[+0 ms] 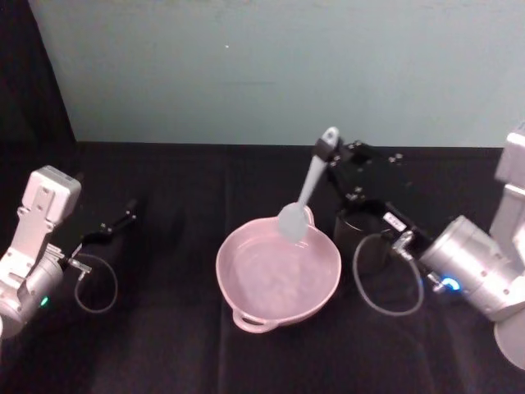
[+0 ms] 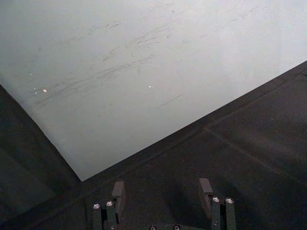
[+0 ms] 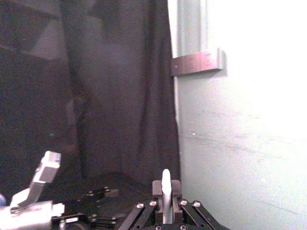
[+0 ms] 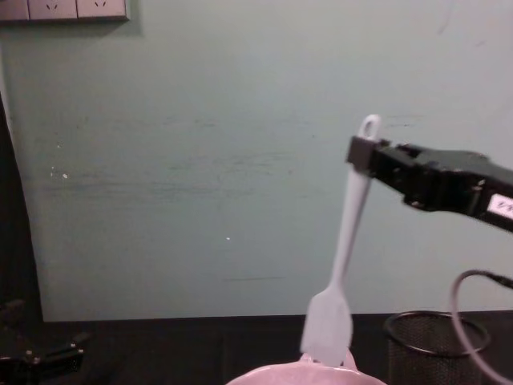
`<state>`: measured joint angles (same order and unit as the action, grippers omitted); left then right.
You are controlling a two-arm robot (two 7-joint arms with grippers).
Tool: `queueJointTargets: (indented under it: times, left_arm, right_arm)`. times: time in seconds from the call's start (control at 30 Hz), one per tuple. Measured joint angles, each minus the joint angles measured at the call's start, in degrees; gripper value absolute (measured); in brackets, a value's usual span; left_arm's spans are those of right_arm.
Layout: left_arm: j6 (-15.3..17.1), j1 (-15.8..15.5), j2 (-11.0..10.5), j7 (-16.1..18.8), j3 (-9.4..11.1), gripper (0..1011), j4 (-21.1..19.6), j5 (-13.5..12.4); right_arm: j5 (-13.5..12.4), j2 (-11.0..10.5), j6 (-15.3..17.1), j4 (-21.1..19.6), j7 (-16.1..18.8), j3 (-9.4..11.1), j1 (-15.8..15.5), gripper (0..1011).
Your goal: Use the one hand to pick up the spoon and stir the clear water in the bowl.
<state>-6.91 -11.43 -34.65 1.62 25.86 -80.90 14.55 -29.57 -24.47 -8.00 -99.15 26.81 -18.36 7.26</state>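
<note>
The right arm's black boxy claw reaches in from the right side of the black-covered table and is clamped on the long, slim, pale-blue plastic spoon just below the hole at its handle end. The spoon hangs tilted, its handle top leaning toward the teal back wall and its flat rectangular blade pointing down toward the robot. In the head view the blade sits over the far rim of the pale pink, glossy round bowl; from the chest view the blade tip appears to be right at that rim, though whether it touches the bowl or the clear water inside cannot be judged. The bowl stands near the middle of the table with its small loop handle facing the robot.

Just to the right of the bowl, under the right arm, stands a black wire-mesh cup, and a grey cable loops down from the arm in front of it.

The left arm rests well apart at the table's left side, its black claw spread wide and holding nothing, low over the dark cloth.
</note>
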Motion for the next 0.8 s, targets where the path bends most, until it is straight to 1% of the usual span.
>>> queueJointTargets:
  times: [0.17,0.2,0.37,0.7,0.8]
  left_arm:
    - [0.00,0.00,0.00,0.00,0.00,1005,0.00,0.00]
    - [0.00,0.00,0.00,0.00,0.00,1005,0.00,0.00]
    - [0.00,0.00,0.00,0.00,0.00,1005,0.00,0.00]
    - [0.00,0.00,0.00,0.00,0.00,1005,0.00,0.00]
    - [0.00,0.00,0.00,0.00,0.00,1005,0.00,0.00]
  right_arm:
    - [-0.87,-0.80,-0.14,-0.28,-0.52,1.99,-0.33,109]
    - [-0.87,-0.80,-0.14,-0.28,-0.52,1.99,-0.33,109]
    - [-1.19,-1.39,-0.33,-0.88,-1.08,3.75,-0.46,109]
    - [-1.17,-1.96,-0.39,-0.94,-1.88,5.64,-0.52,110]
    - [-1.04,-2.20,-0.10,-0.31,-2.07,6.35,-0.29,110]
